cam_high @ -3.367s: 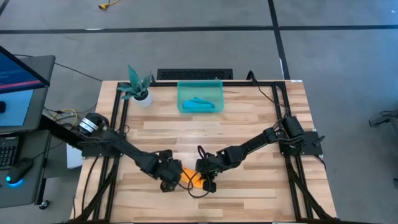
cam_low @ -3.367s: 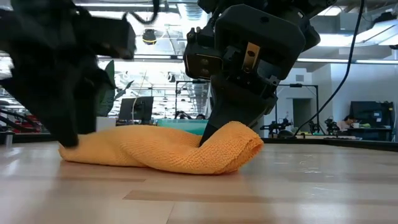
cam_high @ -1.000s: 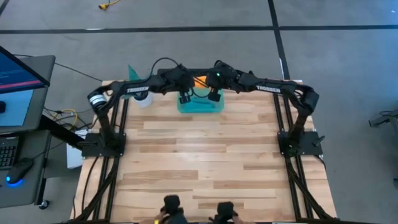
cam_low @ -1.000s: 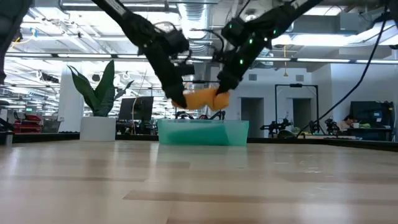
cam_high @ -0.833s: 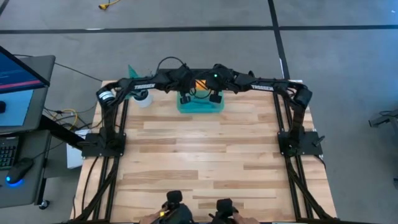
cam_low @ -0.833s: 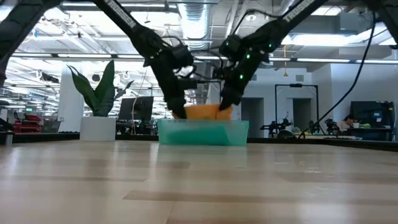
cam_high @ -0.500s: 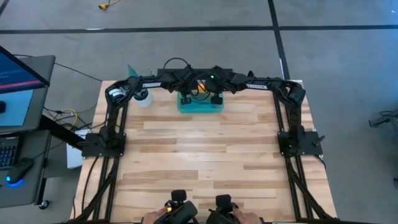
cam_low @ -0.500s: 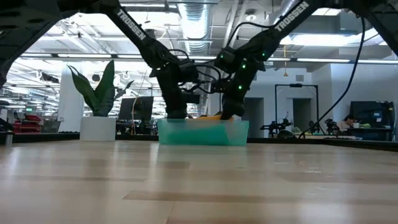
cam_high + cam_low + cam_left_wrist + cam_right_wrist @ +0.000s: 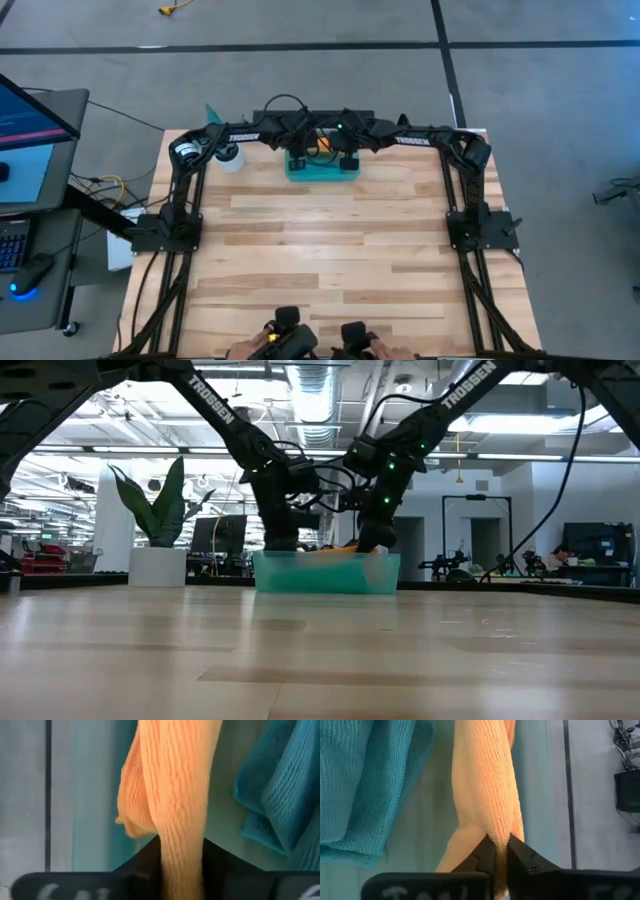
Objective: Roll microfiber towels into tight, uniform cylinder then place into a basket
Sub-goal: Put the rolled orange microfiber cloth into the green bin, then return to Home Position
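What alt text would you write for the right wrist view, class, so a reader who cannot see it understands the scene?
The right gripper is shut on one end of the rolled orange towel, holding it over the floor of the teal basket. The teal-blue towel already lies in the basket beside it.

A pale wood-slat table (image 9: 330, 240) stands on a grey floor (image 9: 540, 90) crossed by dark lines. At its nine o'clock sits a desk (image 9: 40, 190) with a lit monitor (image 9: 25, 115); a yellow cable (image 9: 175, 8) lies at eleven o'clock. Beyond the table, the room shows a white ceiling with ducts (image 9: 315, 380), bright strip lights (image 9: 560, 422) and dark screens (image 9: 592, 540) at three o'clock.
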Available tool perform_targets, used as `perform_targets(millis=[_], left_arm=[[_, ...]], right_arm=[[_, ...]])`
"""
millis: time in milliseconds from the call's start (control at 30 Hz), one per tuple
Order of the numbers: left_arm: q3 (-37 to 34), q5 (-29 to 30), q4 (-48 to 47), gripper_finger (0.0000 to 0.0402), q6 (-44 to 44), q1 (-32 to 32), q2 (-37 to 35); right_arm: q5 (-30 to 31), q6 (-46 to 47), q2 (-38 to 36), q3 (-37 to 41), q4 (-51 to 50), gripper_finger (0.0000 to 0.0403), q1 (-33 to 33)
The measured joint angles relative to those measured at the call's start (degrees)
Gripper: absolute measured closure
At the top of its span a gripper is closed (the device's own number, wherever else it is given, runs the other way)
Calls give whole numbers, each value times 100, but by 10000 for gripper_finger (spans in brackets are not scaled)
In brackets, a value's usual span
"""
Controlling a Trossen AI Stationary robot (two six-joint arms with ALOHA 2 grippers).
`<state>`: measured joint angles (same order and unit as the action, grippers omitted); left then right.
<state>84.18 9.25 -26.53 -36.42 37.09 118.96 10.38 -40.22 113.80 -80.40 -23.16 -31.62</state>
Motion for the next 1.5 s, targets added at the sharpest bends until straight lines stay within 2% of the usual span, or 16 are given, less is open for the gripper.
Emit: perform_targets(millis=[133,267,533,700,933,1100,1367,1500], left_arm=[[-9,43,-122,283,-17,-30,0],[-11,1,-189,254,-74,-76,0],[-11,-89,-271,244,-195,-84,-130],[-22,-91,-558,244,-193,-95,-376],[-22,-169,-1072,244,-191,-106,-720],[-15,-855,-1326,244,-138,-106,-980],[7,-1636,-1578,244,115,-392,-1636],[4,-2486,-2034,244,229,-744,-1881]], right_arm=[[90,-97,-4,0,-44,345,160],[97,-136,-8,0,-99,306,265],[75,200,-76,-10,-272,205,337],[366,467,-82,-24,-511,169,337],[324,516,-290,-22,-645,164,334],[237,829,-795,-9,-932,165,337],[-1151,1731,-1657,-8,-1807,165,394],[-1579,2004,-1942,242,-1930,165,672]])
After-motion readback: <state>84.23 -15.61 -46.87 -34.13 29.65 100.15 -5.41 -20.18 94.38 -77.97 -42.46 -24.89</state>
